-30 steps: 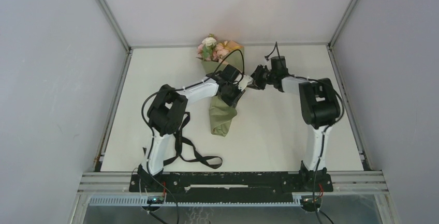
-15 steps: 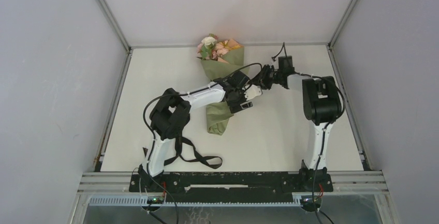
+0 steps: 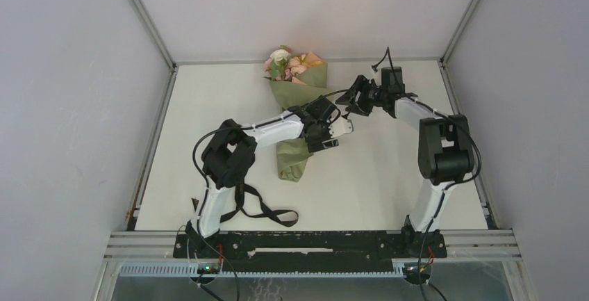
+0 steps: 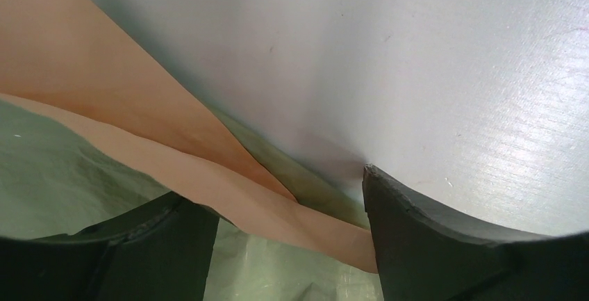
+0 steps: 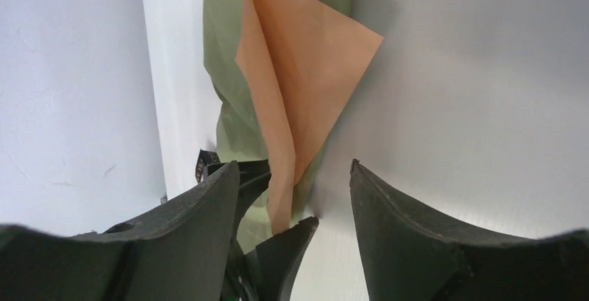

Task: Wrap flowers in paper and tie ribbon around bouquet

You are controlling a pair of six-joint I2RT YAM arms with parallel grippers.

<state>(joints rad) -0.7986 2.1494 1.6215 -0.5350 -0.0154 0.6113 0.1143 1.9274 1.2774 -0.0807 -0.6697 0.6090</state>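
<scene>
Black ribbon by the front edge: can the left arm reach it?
Probably yes: the ribbon lies uncovered beside that arm's base, and the left gripper is open, though it must fold back from the bouquet.

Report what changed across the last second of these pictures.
Both grippers opened. The left gripper turned in place at the edge of the olive-green and peach paper bouquet, apparently letting it go. The right gripper drew back to the right, away from it. The bouquet and the long black ribbon stayed put.
</scene>
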